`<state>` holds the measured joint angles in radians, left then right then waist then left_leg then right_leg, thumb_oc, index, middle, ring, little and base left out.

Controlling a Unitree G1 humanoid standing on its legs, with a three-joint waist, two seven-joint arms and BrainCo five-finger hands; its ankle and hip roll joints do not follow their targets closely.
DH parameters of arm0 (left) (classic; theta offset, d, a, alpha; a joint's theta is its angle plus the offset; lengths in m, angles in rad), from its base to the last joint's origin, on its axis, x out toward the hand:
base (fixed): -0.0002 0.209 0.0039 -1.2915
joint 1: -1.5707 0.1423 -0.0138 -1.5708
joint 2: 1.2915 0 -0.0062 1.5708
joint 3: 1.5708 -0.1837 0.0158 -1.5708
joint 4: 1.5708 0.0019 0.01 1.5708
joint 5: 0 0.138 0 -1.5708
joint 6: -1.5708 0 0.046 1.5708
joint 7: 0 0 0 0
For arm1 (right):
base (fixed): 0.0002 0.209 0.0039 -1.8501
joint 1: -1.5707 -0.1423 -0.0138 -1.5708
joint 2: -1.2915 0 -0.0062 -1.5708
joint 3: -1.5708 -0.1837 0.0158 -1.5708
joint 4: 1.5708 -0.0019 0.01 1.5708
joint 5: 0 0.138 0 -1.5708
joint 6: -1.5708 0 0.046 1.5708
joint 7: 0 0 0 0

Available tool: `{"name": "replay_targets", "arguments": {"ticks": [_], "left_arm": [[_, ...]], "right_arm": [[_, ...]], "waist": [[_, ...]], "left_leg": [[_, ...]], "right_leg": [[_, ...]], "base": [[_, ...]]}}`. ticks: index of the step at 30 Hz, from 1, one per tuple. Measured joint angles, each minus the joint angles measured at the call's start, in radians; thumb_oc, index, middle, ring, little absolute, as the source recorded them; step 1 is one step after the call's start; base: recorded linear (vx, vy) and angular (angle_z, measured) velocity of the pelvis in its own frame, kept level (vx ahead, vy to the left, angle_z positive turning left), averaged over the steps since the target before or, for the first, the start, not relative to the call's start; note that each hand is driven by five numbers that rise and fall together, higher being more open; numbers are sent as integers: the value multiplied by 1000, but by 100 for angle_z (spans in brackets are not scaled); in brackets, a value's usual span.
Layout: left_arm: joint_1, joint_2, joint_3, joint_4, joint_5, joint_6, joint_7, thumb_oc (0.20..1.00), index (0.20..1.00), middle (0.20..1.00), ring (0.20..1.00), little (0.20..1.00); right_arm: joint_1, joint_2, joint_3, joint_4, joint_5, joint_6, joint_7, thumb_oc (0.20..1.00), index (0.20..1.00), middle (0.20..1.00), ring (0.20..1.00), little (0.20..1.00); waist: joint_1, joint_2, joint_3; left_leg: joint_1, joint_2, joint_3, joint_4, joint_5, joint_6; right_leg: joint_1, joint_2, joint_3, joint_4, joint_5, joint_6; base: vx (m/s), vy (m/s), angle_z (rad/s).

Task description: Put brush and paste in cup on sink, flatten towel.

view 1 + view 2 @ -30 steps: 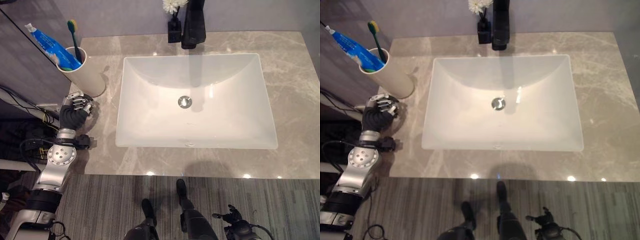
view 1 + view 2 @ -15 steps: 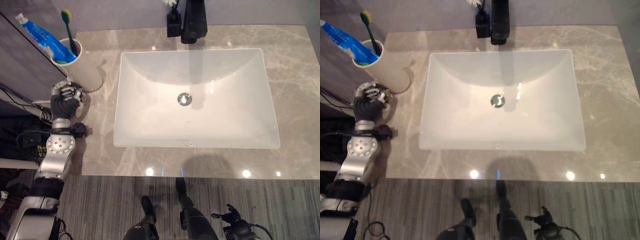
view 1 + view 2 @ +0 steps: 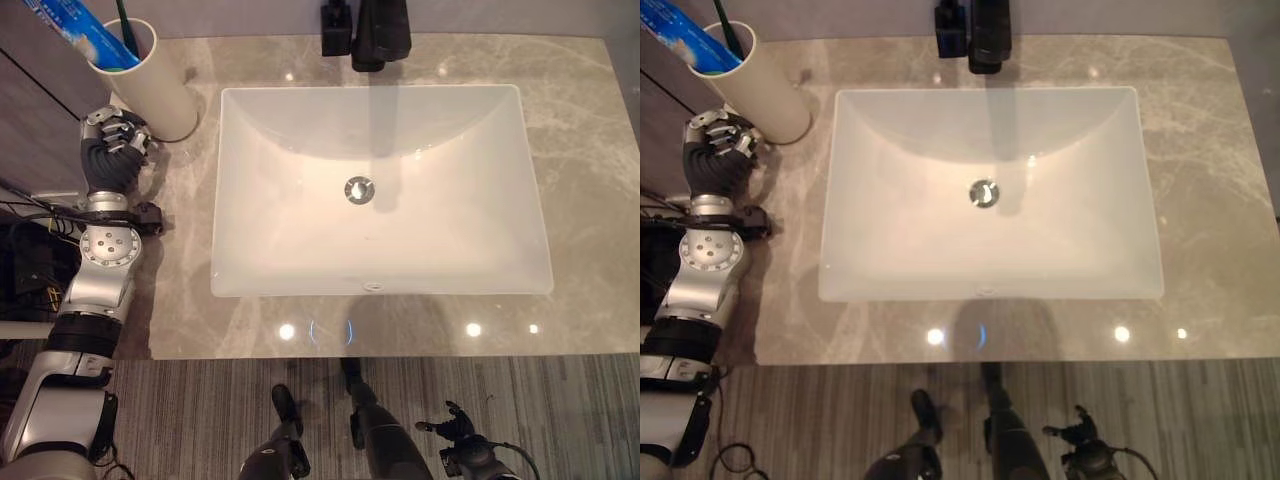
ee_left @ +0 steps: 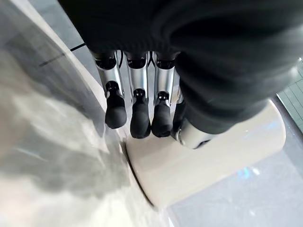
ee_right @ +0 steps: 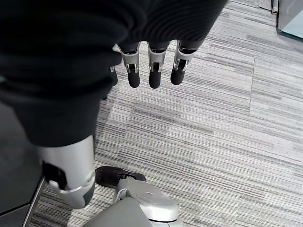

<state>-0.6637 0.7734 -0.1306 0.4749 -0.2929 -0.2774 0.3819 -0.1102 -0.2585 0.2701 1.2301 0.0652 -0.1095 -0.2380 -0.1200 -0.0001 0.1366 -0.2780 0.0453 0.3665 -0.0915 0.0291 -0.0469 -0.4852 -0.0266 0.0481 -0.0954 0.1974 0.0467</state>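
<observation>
Marble bench [image 3: 590, 180] around a white sink [image 3: 380, 200]. Cream cup [image 3: 150, 80] at back left corner, holding blue paste [image 3: 75, 28] and brush [image 3: 128, 35]. Left hand [image 3: 112, 140] beside cup, fingers curled shut, empty. Right hand [image 5: 151, 66] over striped floor [image 5: 213, 142], fingers straight, empty.

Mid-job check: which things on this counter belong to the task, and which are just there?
Job items:
- cup, standing on the counter
- toothpaste tube, in the cup
- toothbrush, in the cup
- sink
- left robot hand, empty, beside the cup

Just there:
- black faucet
- small black holder beside the faucet
</observation>
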Motion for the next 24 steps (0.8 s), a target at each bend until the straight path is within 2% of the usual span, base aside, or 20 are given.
{"name": "replay_targets", "arguments": {"ticks": [8, 13, 24], "left_arm": [[-128, 9, -47, 131, 8, 24, 11, 200, 200, 200, 200, 200], [-195, 51, -85, 211, 13, 32, 37, 200, 200, 200, 200, 200], [-301, 53, -165, 335, 5, 51, 47, 200, 200, 200, 200, 200]], "right_arm": [[0, 6, 43, 0, 0, -2, 0, 1000, 1000, 1000, 1000, 1000], [1, 20, 46, -5, 0, -4, -1, 1000, 1000, 1000, 1000, 1000], [7, 22, 80, -6, 0, -6, -1, 1000, 1000, 1000, 1000, 1000]], "waist": [[-15, -13, -7], [-32, -55, -35], [-34, -56, -65]], "left_leg": [[-3, 2, 5, 0, -1, -1], [-6, 6, 29, 0, -4, -5], [-27, 14, 30, 0, -4, -6]], "right_leg": [[-6, 4, 7, 6, 2, 2], [-21, 12, 26, 4, -1, -2], [-41, 22, 25, 8, 9, -4]], "base": [[1, -1, -2], [9, -13, -12], [0, 0, 0]]}}
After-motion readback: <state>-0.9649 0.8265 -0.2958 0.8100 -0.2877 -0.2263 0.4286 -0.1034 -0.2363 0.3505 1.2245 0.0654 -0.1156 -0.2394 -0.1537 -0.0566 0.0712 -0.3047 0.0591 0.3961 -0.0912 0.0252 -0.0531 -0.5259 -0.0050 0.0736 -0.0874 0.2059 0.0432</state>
